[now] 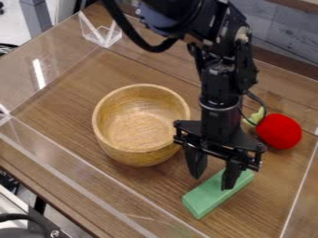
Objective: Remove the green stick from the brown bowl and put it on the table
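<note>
**Stick down on table, jaws released**

Gripper (218, 175) points almost straight down with its fingers spread, straddling the far end of the stick (215, 196); nothing is held. Stick lies flat on the table (74, 88), near-right of the bowl (143, 125) and apart from it. Its long axis runs diagonally, near-left to far-right, directly under the gripper. Looks like a plain mint-green flat block, matte, square-edged. Bowl is empty. Judgement: placement looks done; what's left is a straight lift clear without nudging the stick.
</note>
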